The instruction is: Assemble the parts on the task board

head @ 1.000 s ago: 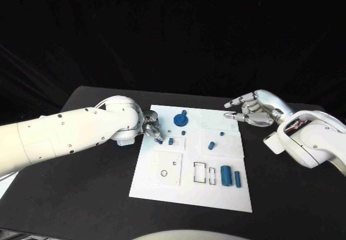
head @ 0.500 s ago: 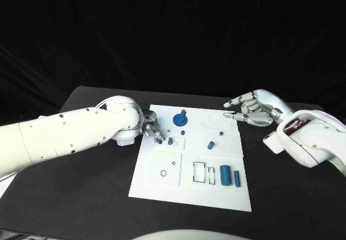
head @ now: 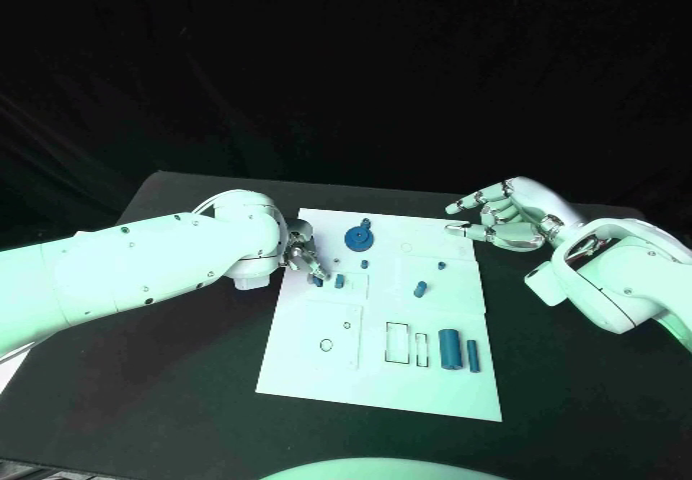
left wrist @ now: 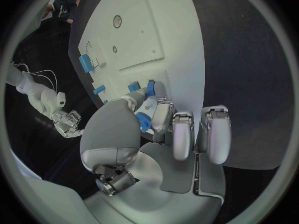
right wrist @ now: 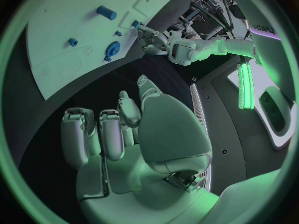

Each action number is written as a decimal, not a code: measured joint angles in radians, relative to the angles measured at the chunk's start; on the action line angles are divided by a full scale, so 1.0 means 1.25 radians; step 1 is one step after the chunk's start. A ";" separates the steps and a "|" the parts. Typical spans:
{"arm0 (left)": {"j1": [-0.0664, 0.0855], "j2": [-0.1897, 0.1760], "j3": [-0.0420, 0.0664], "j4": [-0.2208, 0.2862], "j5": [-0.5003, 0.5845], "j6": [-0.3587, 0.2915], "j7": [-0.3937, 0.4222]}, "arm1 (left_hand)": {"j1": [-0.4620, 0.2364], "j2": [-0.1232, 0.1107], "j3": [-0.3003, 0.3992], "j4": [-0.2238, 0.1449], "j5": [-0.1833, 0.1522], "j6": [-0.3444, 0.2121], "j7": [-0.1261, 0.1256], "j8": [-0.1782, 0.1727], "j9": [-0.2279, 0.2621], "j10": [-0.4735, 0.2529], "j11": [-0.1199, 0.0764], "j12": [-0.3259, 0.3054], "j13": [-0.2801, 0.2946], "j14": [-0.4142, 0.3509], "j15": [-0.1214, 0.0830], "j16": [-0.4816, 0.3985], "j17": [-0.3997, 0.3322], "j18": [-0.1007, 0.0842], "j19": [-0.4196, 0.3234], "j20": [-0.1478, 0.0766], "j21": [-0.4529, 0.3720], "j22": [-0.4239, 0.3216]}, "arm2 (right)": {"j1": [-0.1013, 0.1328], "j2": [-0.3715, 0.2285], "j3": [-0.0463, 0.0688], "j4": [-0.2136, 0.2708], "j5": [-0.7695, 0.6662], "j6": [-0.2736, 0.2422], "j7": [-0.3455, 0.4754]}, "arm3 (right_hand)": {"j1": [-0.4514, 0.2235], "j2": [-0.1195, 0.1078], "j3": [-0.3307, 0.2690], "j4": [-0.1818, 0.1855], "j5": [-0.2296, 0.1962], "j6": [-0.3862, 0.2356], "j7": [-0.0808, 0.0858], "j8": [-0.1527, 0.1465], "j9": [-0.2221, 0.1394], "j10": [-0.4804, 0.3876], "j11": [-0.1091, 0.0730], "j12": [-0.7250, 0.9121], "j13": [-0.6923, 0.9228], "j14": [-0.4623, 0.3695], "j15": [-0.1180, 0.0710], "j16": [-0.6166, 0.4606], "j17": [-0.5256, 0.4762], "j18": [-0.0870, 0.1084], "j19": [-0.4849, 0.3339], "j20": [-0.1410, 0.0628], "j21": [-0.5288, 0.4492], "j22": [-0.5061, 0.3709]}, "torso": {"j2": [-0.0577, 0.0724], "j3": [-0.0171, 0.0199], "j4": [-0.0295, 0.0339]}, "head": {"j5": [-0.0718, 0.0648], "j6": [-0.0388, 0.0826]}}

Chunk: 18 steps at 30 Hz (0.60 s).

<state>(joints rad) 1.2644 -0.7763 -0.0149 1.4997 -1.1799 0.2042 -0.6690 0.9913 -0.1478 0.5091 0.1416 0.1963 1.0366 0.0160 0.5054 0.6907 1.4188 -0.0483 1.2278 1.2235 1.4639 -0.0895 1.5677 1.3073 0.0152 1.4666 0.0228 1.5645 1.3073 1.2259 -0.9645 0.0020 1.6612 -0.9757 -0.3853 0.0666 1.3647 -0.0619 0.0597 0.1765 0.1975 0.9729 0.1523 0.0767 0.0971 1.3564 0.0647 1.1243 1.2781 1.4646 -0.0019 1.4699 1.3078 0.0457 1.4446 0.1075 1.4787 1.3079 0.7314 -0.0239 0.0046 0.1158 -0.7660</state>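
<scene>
I have the left hand (head: pixel 300 252) down at the far-left part of the white board (head: pixel 325 360), which lies in the middle of the black bench (head: pixel 159 390). Its fingertips (left wrist: pixel 151 88) are closed around a small blue peg (head: pixel 317 281), and in the left wrist view the peg sits right at the board's surface, next to a second small blue peg (head: pixel 340 282). I judge that I am in the middle of seating this peg in its hole, though I cannot tell whether it is fully home.

The other parts are spread over the board: a round blue gear (head: pixel 358 238) near the far edge, a short blue pin (head: pixel 420 291) towards the middle, and two blue cylinders (head: pixel 450 348) lying side by side near the right edge, just beside the empty rectangular slots (head: pixel 400 343).

My right hand (head: pixel 498 222) hovers above the board's far-right corner, fingers spread and loosely curled, holding nothing.

The next move calls for a straight, gentle press on the peg, then letting go without tilting it or nudging its neighbour. After that, I expect the right hand is best placed to fetch the pin or a cylinder.
</scene>
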 measured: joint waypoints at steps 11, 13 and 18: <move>0.000 0.004 0.000 -0.004 -0.001 0.004 -0.004 | -0.036 -0.005 -0.070 0.035 0.000 0.011 0.000 0.003 -0.002 0.006 0.000 0.006 0.009 0.000 0.000 0.000 0.000 0.000 0.000 0.000 0.000 0.001 | 0.000 -0.001 0.000 0.001 0.000 0.000 0.000 | 0.000 0.000 0.000 0.000 0.000 0.000 0.000 0.000 0.001 0.000 0.000 0.000 0.000 0.000 0.000 0.000 0.000 0.000 0.000 0.000 0.000 0.000 | 0.000 -0.0001 0.0001 | -0.001 -0.001; 0.000 0.004 0.000 -0.004 -0.001 0.004 -0.004 | -0.039 -0.007 -0.086 0.044 0.000 0.011 0.000 0.003 -0.002 0.006 0.000 0.006 0.010 0.000 0.000 0.000 0.000 0.000 0.000 0.000 0.000 0.001 | 0.000 -0.001 0.000 0.001 0.000 0.000 0.000 | 0.000 0.000 0.000 0.000 0.000 0.000 0.000 0.000 0.001 0.000 0.000 0.000 0.000 0.000 0.000 0.000 0.000 0.000 0.000 0.000 0.000 0.000 | 0.000 -0.0001 0.0002 | -0.001 -0.001; 0.000 0.004 0.000 -0.004 -0.001 0.004 -0.004 | -0.042 -0.004 -0.102 0.054 0.000 0.011 0.000 0.004 -0.002 0.006 0.000 0.006 0.010 0.000 0.000 0.000 0.000 0.000 0.000 0.000 0.000 0.001 | 0.000 -0.001 0.000 0.001 0.000 0.000 0.000 | 0.000 0.000 0.000 0.000 0.000 0.000 0.000 0.000 0.001 0.000 0.000 0.000 0.000 0.000 0.000 0.000 0.000 0.000 0.000 0.000 0.000 0.000 | 0.000 -0.0001 0.0005 | -0.001 0.000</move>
<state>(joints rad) 1.2649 -0.7710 -0.0144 1.4943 -1.1815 0.2092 -0.6746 0.9393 -0.1528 0.3815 0.2085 0.1963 1.0510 0.0158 0.5102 0.6882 1.4259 -0.0482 1.2350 1.2358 1.4639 -0.0894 1.5677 1.3073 0.0152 1.4666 0.0228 1.5645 1.3080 1.2259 -0.9662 0.0020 1.6619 -0.9757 -0.3853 0.0668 1.3647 -0.0619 0.0597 0.1765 0.1975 0.9729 0.1523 0.0767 0.0978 1.3564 0.0647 1.1243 1.2781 1.4646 -0.0019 1.4699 1.3076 0.0457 1.4446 0.1075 1.4787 1.3076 0.7310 -0.0240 0.0052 0.1150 -0.7666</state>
